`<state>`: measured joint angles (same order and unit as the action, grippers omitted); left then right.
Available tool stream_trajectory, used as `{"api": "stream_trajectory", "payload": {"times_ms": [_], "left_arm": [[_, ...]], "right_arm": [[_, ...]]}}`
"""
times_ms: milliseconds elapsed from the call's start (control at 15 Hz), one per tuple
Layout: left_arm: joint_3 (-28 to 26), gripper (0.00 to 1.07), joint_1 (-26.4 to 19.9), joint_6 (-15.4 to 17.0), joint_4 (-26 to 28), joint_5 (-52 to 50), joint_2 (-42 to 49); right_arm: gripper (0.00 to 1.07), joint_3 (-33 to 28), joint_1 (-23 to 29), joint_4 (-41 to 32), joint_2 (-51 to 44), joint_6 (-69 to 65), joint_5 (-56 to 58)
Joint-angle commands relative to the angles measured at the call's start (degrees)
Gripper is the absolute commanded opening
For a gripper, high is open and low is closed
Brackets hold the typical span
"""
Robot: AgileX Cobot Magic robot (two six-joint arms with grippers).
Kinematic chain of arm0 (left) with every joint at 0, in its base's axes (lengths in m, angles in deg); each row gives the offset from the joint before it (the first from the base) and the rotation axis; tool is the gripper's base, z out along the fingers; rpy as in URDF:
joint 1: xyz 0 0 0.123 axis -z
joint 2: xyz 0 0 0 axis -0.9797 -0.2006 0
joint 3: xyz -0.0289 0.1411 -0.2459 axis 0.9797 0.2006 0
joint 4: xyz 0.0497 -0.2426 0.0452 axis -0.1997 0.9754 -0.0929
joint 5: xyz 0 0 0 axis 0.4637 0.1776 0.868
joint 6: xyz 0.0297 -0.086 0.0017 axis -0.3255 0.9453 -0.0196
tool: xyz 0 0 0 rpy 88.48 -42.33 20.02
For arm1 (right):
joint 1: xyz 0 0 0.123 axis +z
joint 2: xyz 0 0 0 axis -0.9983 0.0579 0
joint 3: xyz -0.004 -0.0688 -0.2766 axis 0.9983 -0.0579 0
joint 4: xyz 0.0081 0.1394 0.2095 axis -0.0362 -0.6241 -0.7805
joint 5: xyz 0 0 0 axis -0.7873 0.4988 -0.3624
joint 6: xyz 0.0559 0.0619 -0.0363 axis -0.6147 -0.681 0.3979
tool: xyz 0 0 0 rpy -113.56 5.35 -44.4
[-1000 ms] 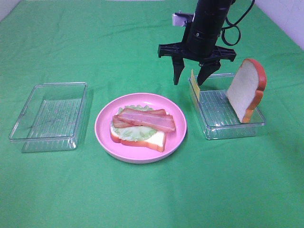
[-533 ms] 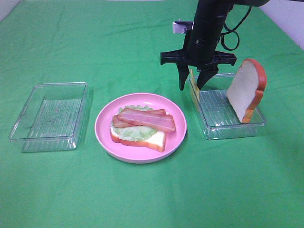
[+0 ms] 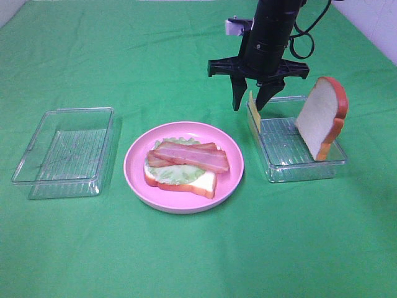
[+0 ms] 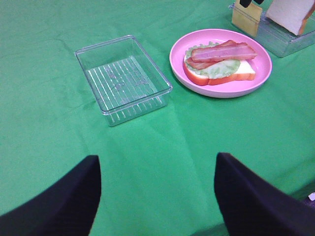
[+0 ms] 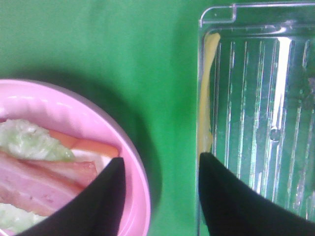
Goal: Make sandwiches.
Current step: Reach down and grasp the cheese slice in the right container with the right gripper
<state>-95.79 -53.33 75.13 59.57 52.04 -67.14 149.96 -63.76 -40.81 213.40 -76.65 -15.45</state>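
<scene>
Overall, the exterior high view shows a green cloth point(image 3: 186, 261) with a round pink plate point(image 3: 231, 179) near its middle. On the plate lies a bread slice point(image 3: 200, 184), with a lettuce leaf point(image 3: 177, 174) on top of it and two bacon strips point(image 3: 192, 156) laid across the leaf. A clear empty tray point(image 3: 62, 181) stands well apart on the left. A second clear tray point(image 3: 304, 169) stands just beside the plate on the right. In it a second bread slice point(image 3: 319, 121) stands upright against the far right end, and a thin yellow cheese slice point(image 3: 252, 107) stands on edge along the wall nearest the plate. The right gripper point(image 3: 247, 110) hangs point-down over that wall. Its jaws are apart and straddle the top edge of the cheese without being closed on it.

Left wrist view: the left gripper point(image 4: 157, 160) is held above bare cloth, jaws wide apart, with nothing between them. The empty tray, the loaded plate and a corner of the second tray lie beyond it.

Right wrist view: the two dark fingers point(image 5: 231, 196) stand apart. One is over the plate rim. The other is at the tray wall, where the cheese edge meets its tip; whether it presses on the cheese cannot be told.
</scene>
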Motion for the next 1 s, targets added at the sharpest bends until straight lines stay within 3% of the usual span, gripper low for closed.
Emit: {"api": "stream_trajectory", "payload": {"times_ms": [67, 400, 1000], "left_arm": [[0.1, 0.64, 0.3, -0.1, -0.2, -0.6, 1.0], [0.1, 0.64, 0.3, -0.1, -0.2, -0.6, 1.0], [0.1, 0.64, 0.3, -0.1, -0.2, -0.6, 1.0]], "right_arm": [[0.45, 2.8, -0.2, 0.2, -0.7, 1.3, 2.2], [0.56, 4.5, -0.2, 2.1, -0.2, 2.3, 3.5], [0.54, 4.5, -0.3, 2.1, 4.5, 3.6, 3.3]]}}
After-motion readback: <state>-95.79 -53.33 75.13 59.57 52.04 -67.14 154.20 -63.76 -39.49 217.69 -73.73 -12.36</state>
